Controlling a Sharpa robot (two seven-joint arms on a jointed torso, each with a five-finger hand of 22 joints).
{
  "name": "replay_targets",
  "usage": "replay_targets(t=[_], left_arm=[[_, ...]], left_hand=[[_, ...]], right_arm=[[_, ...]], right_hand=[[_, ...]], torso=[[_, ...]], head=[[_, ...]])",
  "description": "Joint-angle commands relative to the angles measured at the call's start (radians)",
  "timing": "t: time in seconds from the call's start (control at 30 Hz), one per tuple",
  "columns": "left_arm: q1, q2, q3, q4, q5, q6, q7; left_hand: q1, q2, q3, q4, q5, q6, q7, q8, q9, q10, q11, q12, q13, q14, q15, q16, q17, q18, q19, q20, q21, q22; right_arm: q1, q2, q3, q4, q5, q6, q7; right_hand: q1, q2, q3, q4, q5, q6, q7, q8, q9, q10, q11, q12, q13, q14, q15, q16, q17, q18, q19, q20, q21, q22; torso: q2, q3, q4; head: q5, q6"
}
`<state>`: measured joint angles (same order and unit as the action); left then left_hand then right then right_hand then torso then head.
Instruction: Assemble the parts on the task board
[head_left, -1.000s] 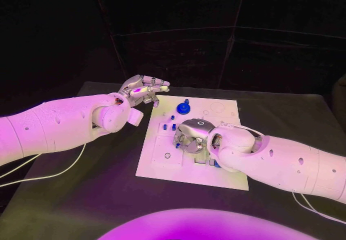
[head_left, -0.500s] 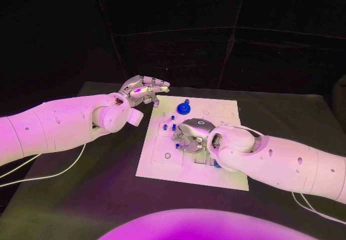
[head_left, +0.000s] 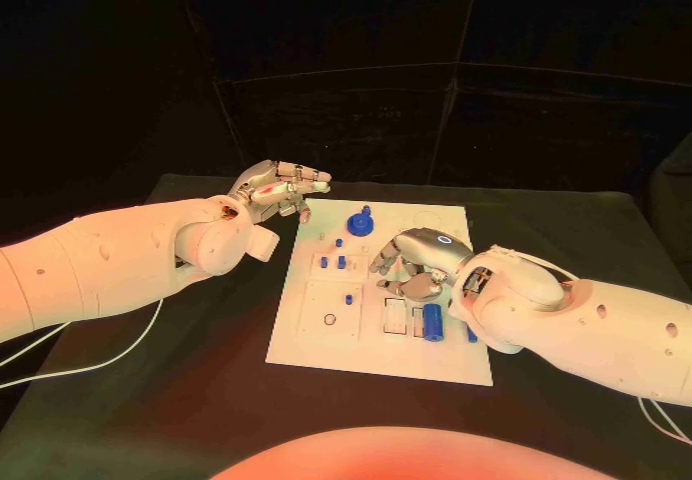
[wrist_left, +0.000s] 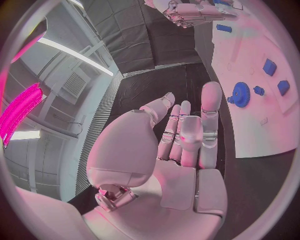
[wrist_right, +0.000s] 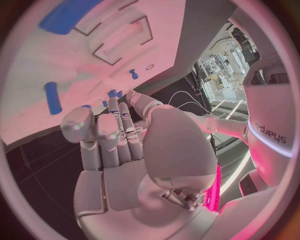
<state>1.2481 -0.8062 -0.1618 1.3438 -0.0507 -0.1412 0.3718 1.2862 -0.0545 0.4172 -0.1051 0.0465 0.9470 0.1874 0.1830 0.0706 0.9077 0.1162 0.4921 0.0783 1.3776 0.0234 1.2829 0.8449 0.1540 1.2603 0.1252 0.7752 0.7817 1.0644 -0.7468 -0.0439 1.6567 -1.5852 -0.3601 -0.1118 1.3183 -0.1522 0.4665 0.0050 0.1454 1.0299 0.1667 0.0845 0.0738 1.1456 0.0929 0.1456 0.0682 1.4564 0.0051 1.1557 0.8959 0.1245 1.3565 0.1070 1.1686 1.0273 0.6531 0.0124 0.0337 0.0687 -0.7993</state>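
The white task board (head_left: 325, 340) lies in the middle of the black table. A blue gear (head_left: 361, 222) stands near its far edge, with small blue pegs (head_left: 325, 262) below it. A blue cylinder (head_left: 433, 322) lies beside the slots on the board's right side. My right hand (head_left: 411, 265) hovers over the board's middle with its fingers loosely curled downward and nothing visible in them. My left hand (head_left: 281, 185) is raised beyond the board's far left corner, fingers apart and empty. The left wrist view shows the left hand (wrist_left: 181, 135), the gear (wrist_left: 241, 94) and the board (wrist_left: 262, 125).
Black table (head_left: 173, 400) surrounds the board on every side. A white cable (head_left: 87, 350) trails from my left arm over the table's left part. In the right wrist view my right hand (wrist_right: 119, 145) is above the board (wrist_right: 75, 65), near a blue bar (wrist_right: 52, 97).
My right hand has moved to the right over the board's middle, uncovering the blue cylinder and the slots beside it. The left hand has stayed where it was. The camera shifted slightly.
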Motion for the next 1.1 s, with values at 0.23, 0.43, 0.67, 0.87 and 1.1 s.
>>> replay_targets(t=[0.23,0.43,0.67,0.87,1.1], left_arm=[[0.001,0.001,0.001,-0.002,0.004,0.011,0.005],[0.001,0.003,0.0,-0.003,0.004,0.014,0.005],[0.001,0.007,0.0,-0.004,0.004,0.015,0.005],[0.001,0.008,0.0,-0.005,0.004,0.016,0.005],[0.001,0.008,0.0,-0.005,0.004,0.016,0.005]], left_hand=[[-0.003,-0.008,-0.005,0.001,0.003,-0.002,0.0,0.006,0.0,-0.004,0.0,0.004,-0.002,-0.007,0.002,-0.005,0.0,0.02,-0.007,-0.001,-0.001,0.0],[-0.003,-0.008,-0.005,0.001,0.003,-0.003,0.0,0.006,0.0,-0.004,0.0,0.004,-0.002,-0.007,0.002,-0.005,0.0,0.02,-0.007,-0.001,-0.001,0.0],[-0.003,-0.007,-0.005,0.001,0.003,-0.002,0.0,0.007,0.0,-0.004,0.0,0.004,-0.002,-0.006,0.002,-0.004,0.001,0.019,-0.006,-0.001,0.002,0.002],[-0.003,-0.007,-0.005,0.001,0.003,-0.002,0.0,0.007,0.0,-0.004,0.0,0.004,-0.002,-0.006,0.002,-0.004,0.001,0.019,-0.006,-0.001,0.002,0.002],[-0.003,-0.006,-0.005,0.001,0.003,-0.002,0.0,0.007,0.0,-0.005,-0.001,0.005,-0.002,-0.006,0.002,-0.003,0.002,0.019,-0.007,-0.001,0.001,0.001]], right_arm=[[0.071,-0.099,0.002,0.012,0.057,0.054,-0.069],[0.087,-0.121,0.003,-0.019,0.024,0.125,-0.105],[0.091,-0.114,0.002,-0.043,-0.002,0.191,-0.118],[0.091,-0.09,0.002,-0.06,-0.014,0.223,-0.116],[0.091,-0.056,0.001,-0.067,-0.018,0.254,-0.103]], right_hand=[[-0.028,-0.049,-0.086,0.015,0.026,-0.032,-0.014,-0.022,-0.008,-0.061,-0.001,-0.022,-0.005,-0.001,-0.005,-0.018,-0.038,-0.004,-0.008,-0.002,-0.021,-0.03],[0.039,-0.022,-0.305,0.054,0.047,-0.09,-0.03,-0.022,-0.008,-0.175,0.015,-0.044,-0.004,-0.02,0.009,-0.065,-0.109,0.005,-0.034,0.009,-0.08,-0.096],[0.114,0.0,-0.38,0.107,0.034,-0.103,-0.029,-0.021,-0.007,-0.161,0.01,-0.012,-0.001,-0.015,0.007,-0.057,-0.109,0.007,-0.03,0.009,-0.085,-0.102],[0.134,0.025,-0.373,0.106,0.031,-0.073,-0.02,-0.012,-0.003,-0.123,0.0,0.014,-0.001,-0.009,-0.002,-0.051,-0.106,0.006,-0.023,0.002,-0.081,-0.097],[0.151,0.051,-0.353,0.099,0.024,-0.035,-0.017,-0.009,-0.003,-0.075,-0.004,0.03,-0.005,-0.003,-0.004,-0.049,-0.106,0.002,-0.011,-0.001,-0.07,-0.085]], torso=[[0.0,0.0016,-0.0038],[0.001,0.0001,-0.0031],[0.001,-0.0002,-0.0014],[0.0,0.0001,-0.0022],[0.002,0.0005,-0.0017]], head=[[-0.022,0.024],[-0.031,0.032],[-0.033,0.032],[-0.031,0.029],[-0.028,0.024]])
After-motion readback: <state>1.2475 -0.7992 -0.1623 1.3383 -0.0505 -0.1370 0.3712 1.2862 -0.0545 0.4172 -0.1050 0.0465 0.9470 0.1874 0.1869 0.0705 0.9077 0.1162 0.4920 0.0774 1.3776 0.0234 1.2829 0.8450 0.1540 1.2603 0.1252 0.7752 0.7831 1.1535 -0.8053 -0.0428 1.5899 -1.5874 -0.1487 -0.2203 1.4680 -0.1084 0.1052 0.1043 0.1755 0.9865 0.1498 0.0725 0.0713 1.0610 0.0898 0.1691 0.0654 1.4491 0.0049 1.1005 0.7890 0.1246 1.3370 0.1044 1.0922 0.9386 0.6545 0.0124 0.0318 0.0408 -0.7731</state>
